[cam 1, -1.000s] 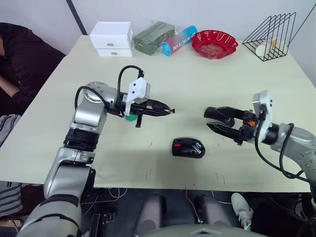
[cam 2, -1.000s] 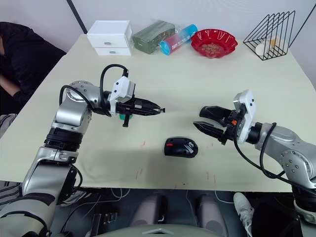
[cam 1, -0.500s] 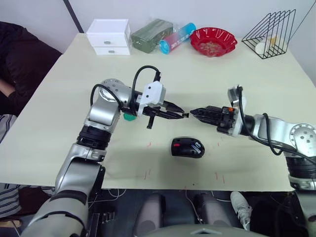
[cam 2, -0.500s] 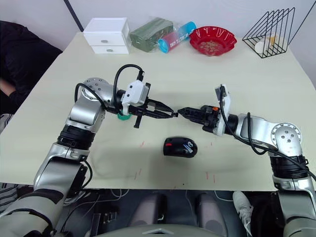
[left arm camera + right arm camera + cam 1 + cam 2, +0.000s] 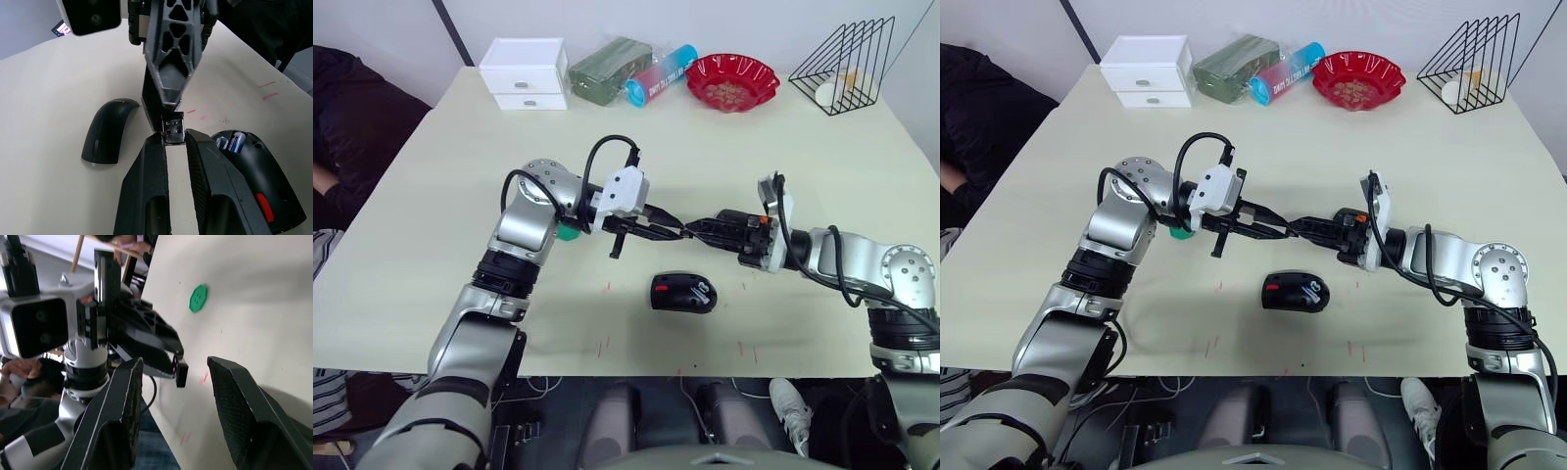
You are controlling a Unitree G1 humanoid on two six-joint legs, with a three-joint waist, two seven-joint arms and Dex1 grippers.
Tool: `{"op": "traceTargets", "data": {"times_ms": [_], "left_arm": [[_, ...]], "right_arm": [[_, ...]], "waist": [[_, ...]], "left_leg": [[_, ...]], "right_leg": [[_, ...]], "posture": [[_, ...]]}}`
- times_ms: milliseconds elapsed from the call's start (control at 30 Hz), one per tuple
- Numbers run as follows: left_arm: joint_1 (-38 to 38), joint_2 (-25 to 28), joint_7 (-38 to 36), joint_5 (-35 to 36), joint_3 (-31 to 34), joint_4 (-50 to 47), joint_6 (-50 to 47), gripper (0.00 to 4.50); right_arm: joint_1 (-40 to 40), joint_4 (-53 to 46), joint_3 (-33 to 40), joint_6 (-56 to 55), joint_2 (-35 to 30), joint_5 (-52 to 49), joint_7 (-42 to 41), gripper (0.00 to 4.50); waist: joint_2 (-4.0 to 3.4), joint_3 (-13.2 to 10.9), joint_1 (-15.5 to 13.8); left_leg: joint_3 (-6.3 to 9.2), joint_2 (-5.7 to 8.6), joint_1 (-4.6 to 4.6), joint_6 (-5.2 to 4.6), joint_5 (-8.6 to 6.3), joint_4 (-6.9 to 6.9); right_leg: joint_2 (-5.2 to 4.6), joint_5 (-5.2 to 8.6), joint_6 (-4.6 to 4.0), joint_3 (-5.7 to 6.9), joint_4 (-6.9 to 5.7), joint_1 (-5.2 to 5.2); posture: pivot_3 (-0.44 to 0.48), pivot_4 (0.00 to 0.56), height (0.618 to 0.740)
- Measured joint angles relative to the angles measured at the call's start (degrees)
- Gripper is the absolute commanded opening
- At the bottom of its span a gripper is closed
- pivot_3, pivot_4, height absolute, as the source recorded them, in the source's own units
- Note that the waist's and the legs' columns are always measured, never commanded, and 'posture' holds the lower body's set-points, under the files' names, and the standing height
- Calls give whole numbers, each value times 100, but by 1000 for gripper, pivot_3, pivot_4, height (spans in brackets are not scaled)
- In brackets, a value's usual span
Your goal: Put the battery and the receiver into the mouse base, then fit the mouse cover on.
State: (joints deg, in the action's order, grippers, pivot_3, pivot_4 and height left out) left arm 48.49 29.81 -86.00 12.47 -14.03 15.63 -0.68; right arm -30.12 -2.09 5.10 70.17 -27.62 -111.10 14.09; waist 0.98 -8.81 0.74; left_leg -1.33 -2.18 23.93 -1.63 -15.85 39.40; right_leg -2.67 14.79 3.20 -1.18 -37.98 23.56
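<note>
The mouse base (image 5: 683,293) lies open-side up on the table (image 5: 431,196), on the robot's side of both grippers, with its red patch facing the left arm. The task looks partly done. The battery (image 5: 234,142) already sits in its slot inside the base, a white-and-blue end showing there. The receiver (image 5: 172,131) is not yet in: it is in the air above and beyond the base, pinched at the tips of the left gripper (image 5: 677,233), whose fingers are closed down on the little metal plug. The right gripper (image 5: 699,228) meets it tip to tip over the base, its fingers partly open on either side of the receiver and not gripping anything. I read this as a hand-over between the arms, though which way it goes cannot be told. What remains is seating the receiver in the base and fitting the mouse cover (image 5: 108,137), which lies apart from the base on the bare table, arched side up.

The head views give the layout: both arms reaching inward, fingertips meeting above the base, but the receiver is too small to make out there. The left wrist view shows what they miss: the receiver itself, the battery in the base and the cover beside it. The right wrist view adds how far apart the right fingers (image 5: 122,406) stand, and a green disc (image 5: 198,298) on the table beyond the base.
</note>
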Motion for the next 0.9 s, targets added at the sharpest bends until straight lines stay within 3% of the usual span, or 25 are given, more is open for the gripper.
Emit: {"op": "traceTargets", "data": {"times_ms": [433,533,633,900], "left_arm": [[9,-2,-2,-16,-5,77,5,59],[16,-5,-4,-18,-6,79,-6,59],[44,-6,-15,9,-2,79,-7,59],[79,-1,-56,-5,-7,80,-7,59]], "right_arm": [[-96,86,0,123,94,0,15,2212],[-96,87,0,153,94,0,14,1389],[-94,133,0,176,67,29,66,100],[-94,161,39,177,109,9,108,100]], "waist": [[0,0,0],[0,0,-1],[0,0,0],[0,0,4]], "left_leg": [[1,0,0,0,0,0],[0,0,0,0,0,0],[1,0,0,0,0,0],[0,0,0,0,0,0]], "right_leg": [[0,0,0,1,-1,0],[0,0,0,0,0,0],[0,0,0,1,-1,0],[0,0,0,0,-1,0]], "posture": [[0,150,740],[0,150,740],[0,150,740],[0,150,740]]}}
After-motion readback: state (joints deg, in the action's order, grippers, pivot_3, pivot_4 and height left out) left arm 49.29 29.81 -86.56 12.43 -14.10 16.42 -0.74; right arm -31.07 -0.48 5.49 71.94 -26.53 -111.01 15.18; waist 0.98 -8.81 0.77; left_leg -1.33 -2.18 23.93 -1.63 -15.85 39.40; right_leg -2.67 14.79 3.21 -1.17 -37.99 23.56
